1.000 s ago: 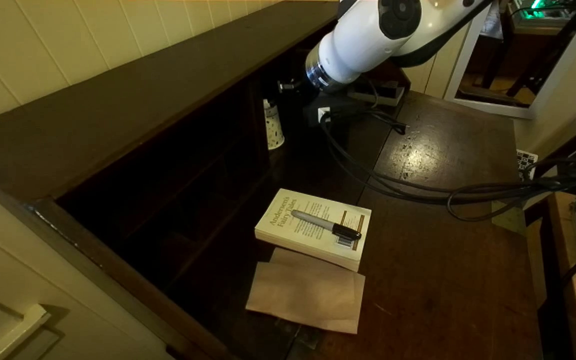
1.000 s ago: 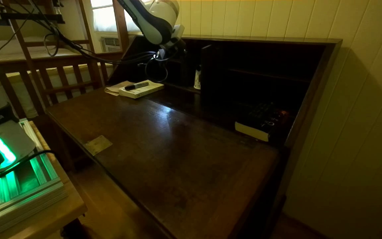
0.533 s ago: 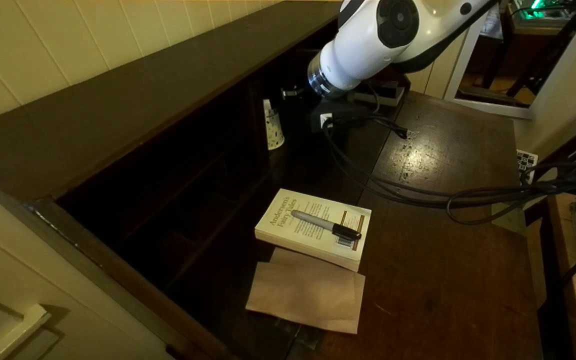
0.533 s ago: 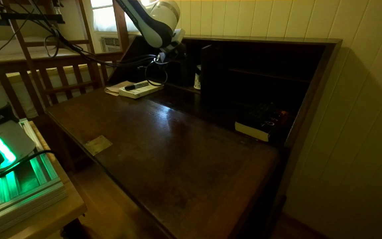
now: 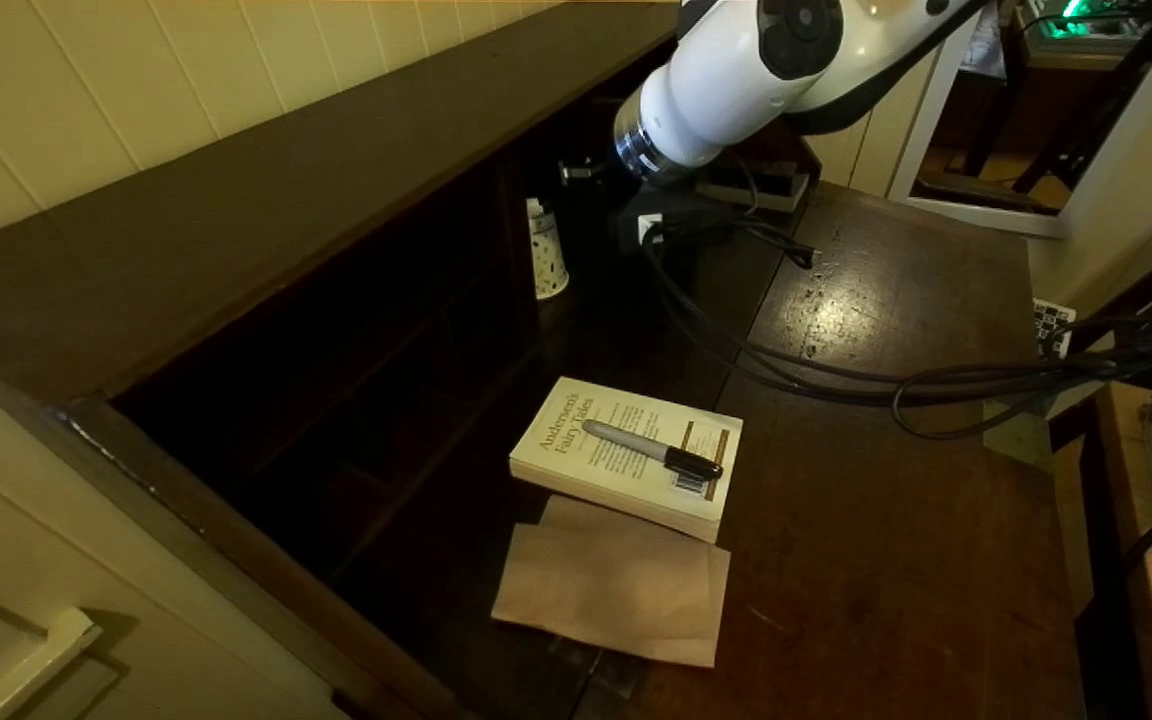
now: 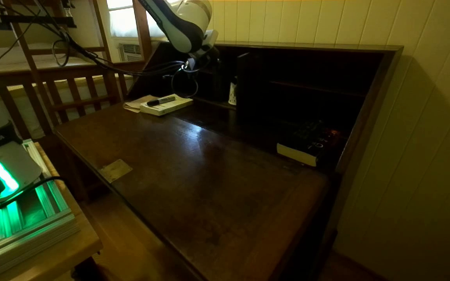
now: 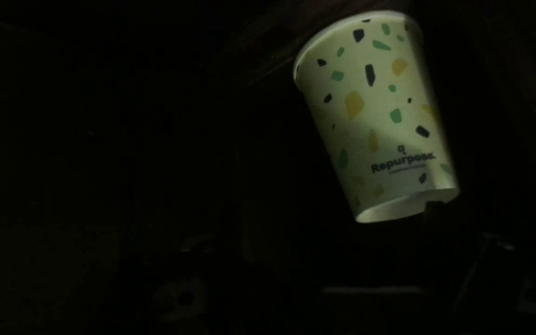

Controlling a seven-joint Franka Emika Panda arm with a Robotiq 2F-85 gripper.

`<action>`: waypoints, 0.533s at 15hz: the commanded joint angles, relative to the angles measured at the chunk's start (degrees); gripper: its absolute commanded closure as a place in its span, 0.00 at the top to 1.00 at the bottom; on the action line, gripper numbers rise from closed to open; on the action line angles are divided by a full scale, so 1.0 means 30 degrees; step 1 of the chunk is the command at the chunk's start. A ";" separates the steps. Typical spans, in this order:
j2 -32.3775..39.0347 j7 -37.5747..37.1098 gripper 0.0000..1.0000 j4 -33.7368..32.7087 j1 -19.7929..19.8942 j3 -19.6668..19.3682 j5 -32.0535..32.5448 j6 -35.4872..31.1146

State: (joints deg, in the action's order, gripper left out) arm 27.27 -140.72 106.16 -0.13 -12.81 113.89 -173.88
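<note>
1. Low in the wrist view, the gripper (image 7: 349, 260) shows as two dim fingers (image 7: 179, 300), one toward the left and one toward the right — spread well apart and released.
2. Ahead of them, between their lines but nearer the right-hand finger, is a Repurpose paper cup (image 7: 375, 121) with green, yellow and black flecks. Its base faces the gripper, its wider rim points away, and it looks tilted in this view. A small dark shape overlaps the base; whether anything touches the cup, I cannot tell.
3. Toward the left of an exterior view, an upright divider (image 5: 514, 250) rises from the dark wooden desk (image 5: 866, 560). The cup stands upside down just right of it, partly covered, with the gripper in deep shadow to its right.
4. Further right, brown paper (image 5: 611, 590) lies just beside a paperback of Andersen's Fairy Tales (image 5: 616, 465); a black-capped grey marker (image 5: 626, 438) rests on the cover.
5. Next come the white arm (image 5: 706, 100), reaching down into the shadow, and black cables (image 5: 806, 370) looping off to the right.
6. At the right end of the desk in an exterior view lies a thick black-covered book (image 6: 307, 144) — well apart from the cup.
</note>
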 commanded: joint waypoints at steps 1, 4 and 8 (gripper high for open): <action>-0.0193 -0.0303 1.00 -0.0282 0.0128 0.0103 0.0395 -0.0078; -0.0086 -0.0534 1.00 -0.0636 0.0184 0.0220 0.0518 -0.0089; 0.0195 -0.0585 1.00 -0.1217 0.0240 0.0299 0.0499 -0.0158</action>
State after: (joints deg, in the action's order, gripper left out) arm 26.91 -140.72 104.63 -0.13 -12.68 113.89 -173.88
